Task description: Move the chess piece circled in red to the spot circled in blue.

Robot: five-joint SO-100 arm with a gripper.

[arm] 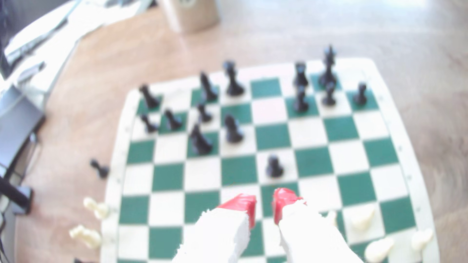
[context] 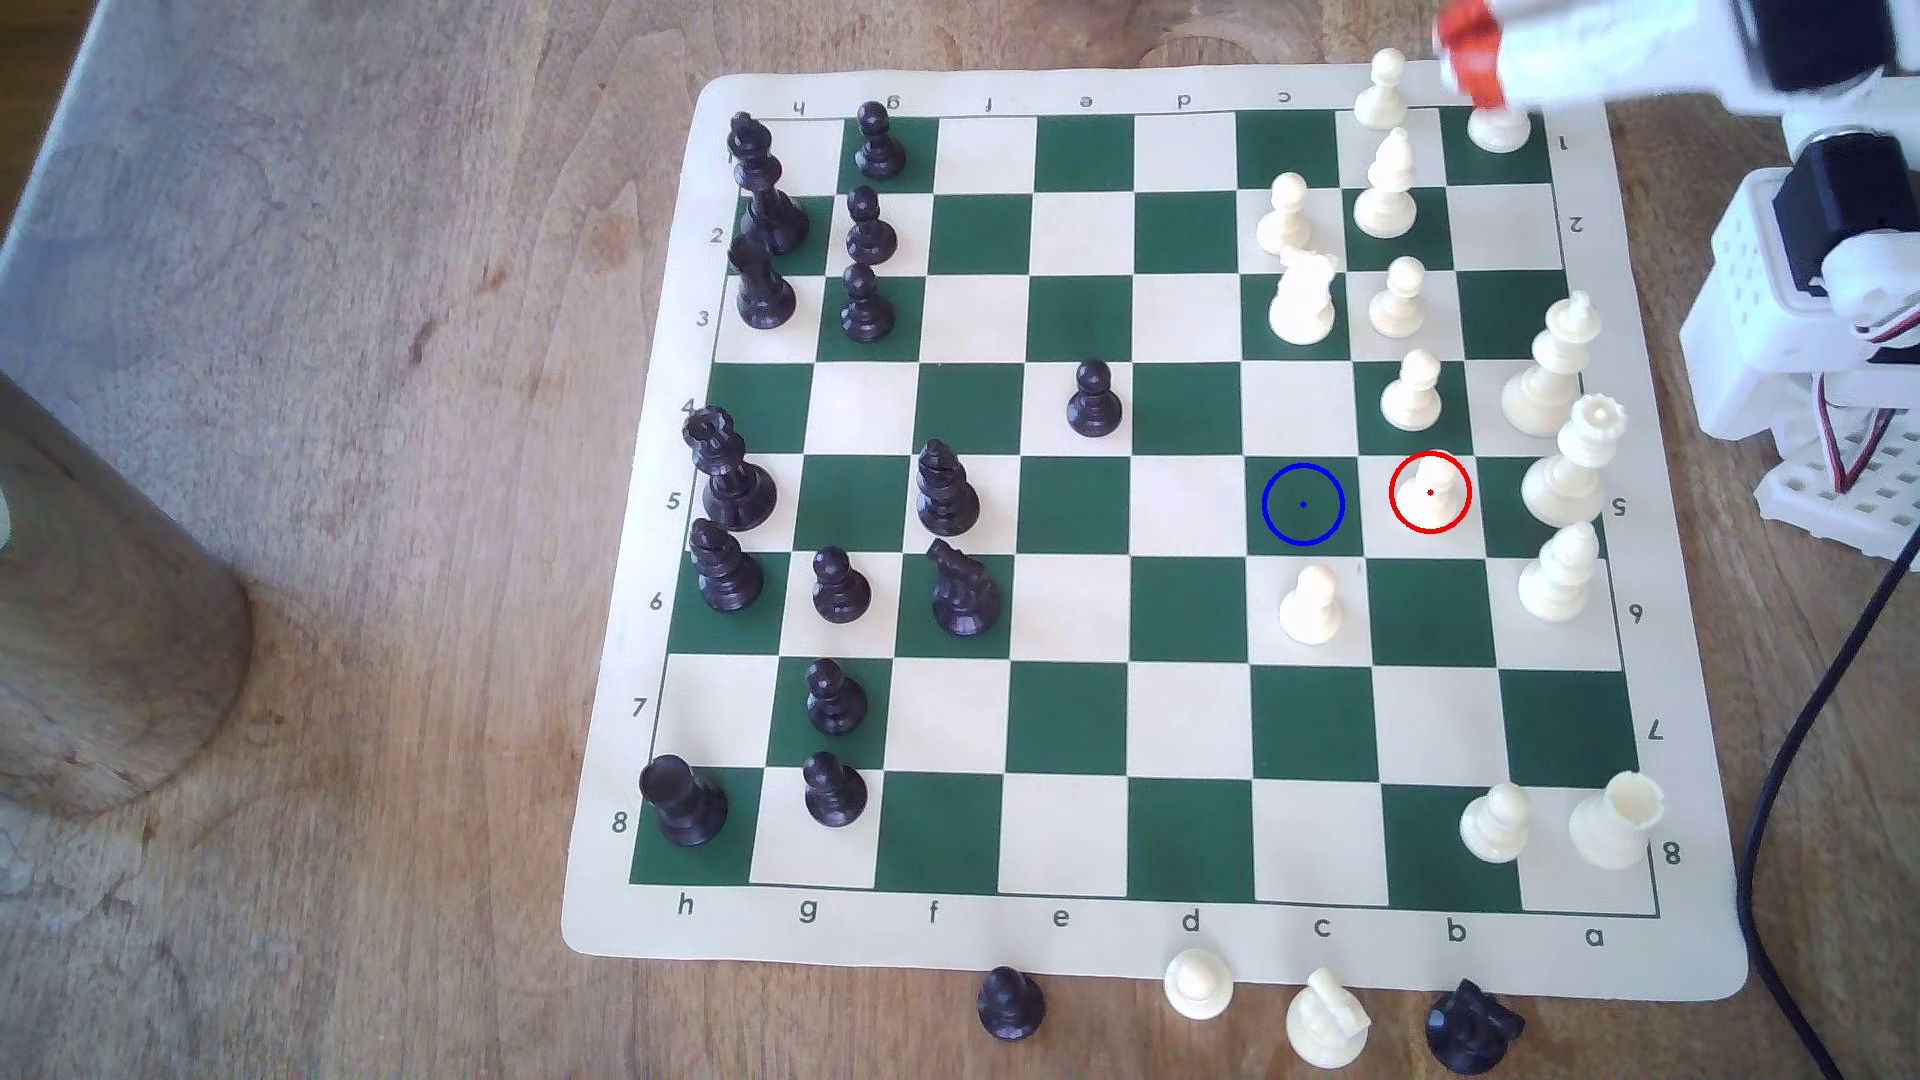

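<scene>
The chess piece, a cream pawn ringed in red, is seen standing upright on a cream square of the board, one file in from the board's edge nearest the arm. The spot, a green square marked in blue, lies directly beside it, toward the board's middle, and is unoccupied. The fingers, tipped in red, are held narrowly parted with nothing between them, high over the board's corner by the arm's base. They are probably kept raised there so that the crowded white pieces are cleared before any descent is made.
</scene>
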